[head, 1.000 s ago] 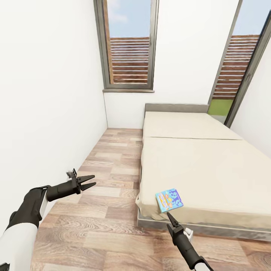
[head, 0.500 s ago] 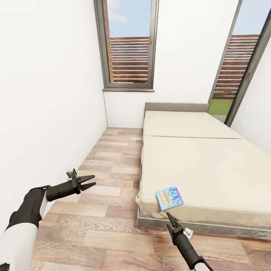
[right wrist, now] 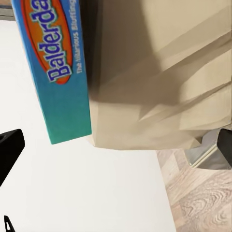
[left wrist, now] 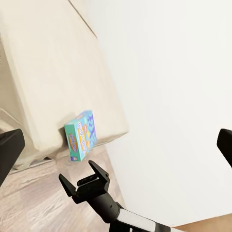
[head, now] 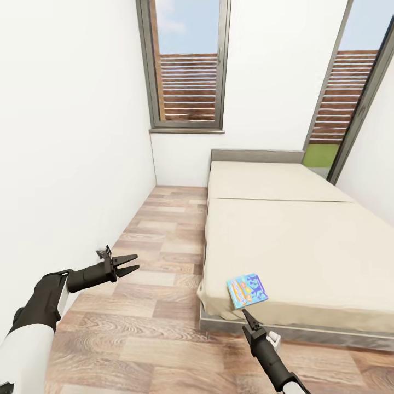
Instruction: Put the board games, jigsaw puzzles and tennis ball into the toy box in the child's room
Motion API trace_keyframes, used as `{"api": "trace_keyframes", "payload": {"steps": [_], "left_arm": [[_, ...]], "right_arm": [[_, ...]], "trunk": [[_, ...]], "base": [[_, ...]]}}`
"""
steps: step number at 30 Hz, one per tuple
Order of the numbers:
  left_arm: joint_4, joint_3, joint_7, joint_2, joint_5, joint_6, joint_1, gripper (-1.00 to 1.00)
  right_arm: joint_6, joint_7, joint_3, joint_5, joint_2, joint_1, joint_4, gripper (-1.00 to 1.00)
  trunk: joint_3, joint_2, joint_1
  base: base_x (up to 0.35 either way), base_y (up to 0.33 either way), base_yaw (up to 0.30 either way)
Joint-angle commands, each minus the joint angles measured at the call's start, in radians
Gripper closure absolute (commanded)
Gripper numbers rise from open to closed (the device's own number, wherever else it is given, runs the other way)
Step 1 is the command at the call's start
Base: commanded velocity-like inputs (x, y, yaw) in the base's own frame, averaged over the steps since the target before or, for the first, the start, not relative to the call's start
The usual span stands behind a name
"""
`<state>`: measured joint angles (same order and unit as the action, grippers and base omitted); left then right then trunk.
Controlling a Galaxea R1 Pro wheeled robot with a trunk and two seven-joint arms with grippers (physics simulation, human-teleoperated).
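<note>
While the small blue board game [head: 246,290] lies flat at the near corner of the bed [head: 306,241], close to the mattress edge, it is the one toy in reach, so the step in hand looks like fetching it for the toy box. In the right wrist view its blue face [right wrist: 53,67] reads "Balderda…" and rests on the beige cover, with folds of that cover running toward the dark frame below.

Just below the box in the head view, the right pincer [head: 247,316] points up at it from under the bed's edge, near it but not touching. Its fingers show at the margins of the right wrist view, set wide apart and holding nothing. The left pincer [head: 128,264] hangs well apart from the bed, over the wooden floor [head: 158,230] beside the white wall [head: 71,137], its two fingers set wide apart and empty. From the left wrist view the box [left wrist: 81,135] shows at the mattress corner, with the right arm's tool in front of it.

My judgement is that the next move calls for raising the right pincer to the level of the box's near edge, sliding one finger under and one over, then closing. Since the box is thin and lies flat on soft cover, a low approach may push it away instead.
</note>
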<state>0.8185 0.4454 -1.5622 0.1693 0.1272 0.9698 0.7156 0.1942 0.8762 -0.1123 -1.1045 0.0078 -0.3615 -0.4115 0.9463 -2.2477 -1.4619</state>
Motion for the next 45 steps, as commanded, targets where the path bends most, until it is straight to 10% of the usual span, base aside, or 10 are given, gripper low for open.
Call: {"api": "trace_keyframes", "payload": {"steps": [1, 45], "left_arm": [[0.001, 0.003, -0.009, -0.001, 0.011, 0.01, 0.001, -1.0], [0.001, 0.002, -0.009, -0.001, 0.01, 0.01, 0.001, -1.0]], "right_arm": [[0.011, 0.003, -0.003, -0.008, 0.001, -0.001, 0.0, -1.0], [0.014, 0.011, -0.002, -0.007, 0.001, -0.001, -0.001, -1.0]], "trunk": [[0.001, 0.0, 0.0], [0.001, 0.0, 0.0]], "base": [[0.169, 0.0, 0.0], [0.017, 0.0, 0.0]]}}
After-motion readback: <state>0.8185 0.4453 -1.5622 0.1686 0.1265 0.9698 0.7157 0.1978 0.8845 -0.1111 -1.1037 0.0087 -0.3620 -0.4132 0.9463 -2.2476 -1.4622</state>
